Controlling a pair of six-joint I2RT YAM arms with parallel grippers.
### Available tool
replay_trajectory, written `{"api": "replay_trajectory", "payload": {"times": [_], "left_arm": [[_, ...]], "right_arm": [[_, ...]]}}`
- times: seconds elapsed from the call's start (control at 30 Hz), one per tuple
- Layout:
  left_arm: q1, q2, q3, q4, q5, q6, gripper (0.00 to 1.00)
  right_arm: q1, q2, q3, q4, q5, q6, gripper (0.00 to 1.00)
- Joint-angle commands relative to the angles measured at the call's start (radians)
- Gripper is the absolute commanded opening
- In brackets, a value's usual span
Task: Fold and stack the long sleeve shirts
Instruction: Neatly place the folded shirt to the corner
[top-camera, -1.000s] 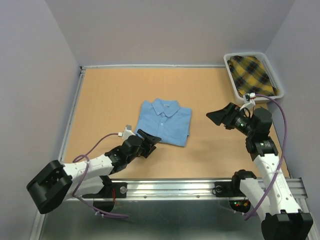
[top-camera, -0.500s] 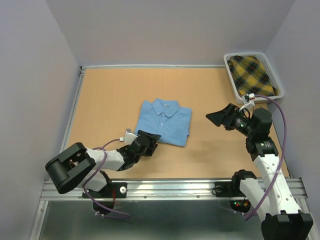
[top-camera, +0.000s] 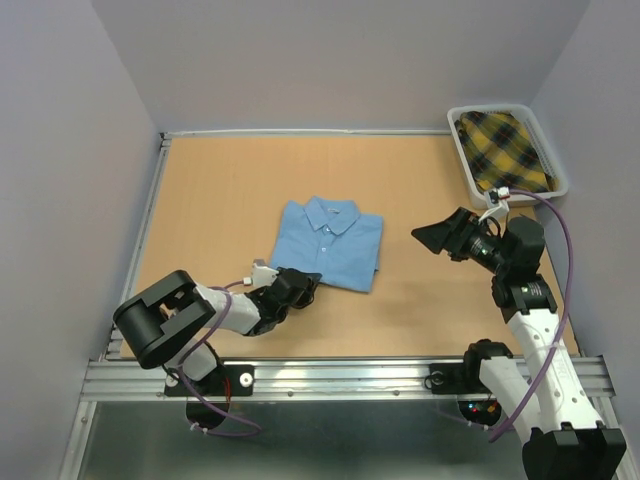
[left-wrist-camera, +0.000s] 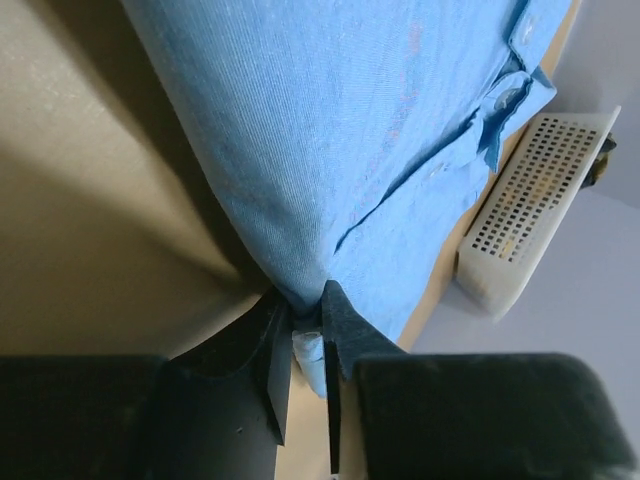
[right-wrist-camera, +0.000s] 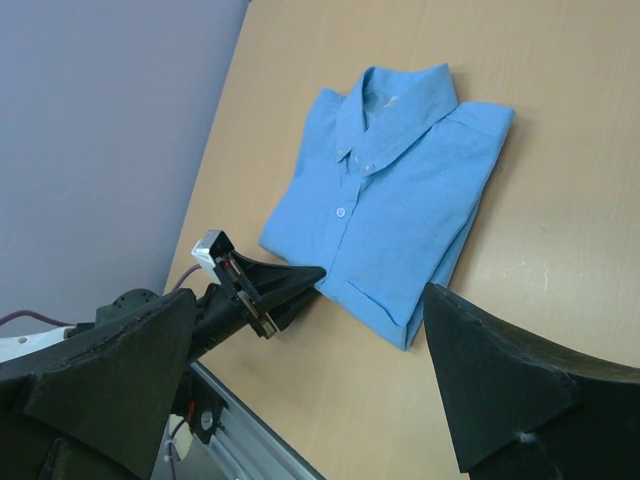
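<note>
The folded light blue cloth long sleeve shirt (top-camera: 330, 243) was laid mid-way across the tan wooden worktop (top-camera: 220, 200), collar at the far side. Its near edge was pinched in the almost-closed left claw (left-wrist-camera: 306, 305). The right claw (top-camera: 432, 236) was spread wide, clear of the cloth.

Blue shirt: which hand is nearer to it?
Left. The left hand pinches the near edge of the blue shirt; the right hand hovers open off to its right, not touching.
</note>
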Motion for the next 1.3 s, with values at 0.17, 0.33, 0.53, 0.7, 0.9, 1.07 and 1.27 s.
{"api": "replay_trajectory", "payload": {"times": [0.17,0.33,0.53,0.7,0.9,1.07,1.27], "left_arm": [[0.077,-0.013,0.03,-0.01,-0.035,-0.041,0.01],[0.22,0.001,0.077,-0.006,-0.001,0.004,0.0],[0.44,0.044,0.187,-0.016,0.106,0.114,0.0],[0.584,0.127,0.282,-0.039,0.187,0.191,0.0],[0.767,0.282,0.445,-0.084,0.344,0.304,0.0],[0.887,0.325,0.48,-0.078,0.417,0.343,0.0],[1.023,0.362,0.514,-0.066,0.465,0.387,0.0]], "right_arm": [[0.001,-0.017,0.084,0.0,-0.024,-0.027,1.0],[0.003,-0.011,0.106,-0.008,-0.03,-0.036,1.0],[0.001,0.006,0.147,-0.026,-0.033,-0.056,1.0],[0.001,0.028,0.181,-0.043,-0.033,-0.069,1.0],[0.003,0.061,0.222,-0.062,-0.04,-0.085,1.0],[0.001,0.094,0.25,-0.072,-0.033,-0.099,1.0],[0.001,0.134,0.275,-0.078,-0.031,-0.116,1.0]]}}
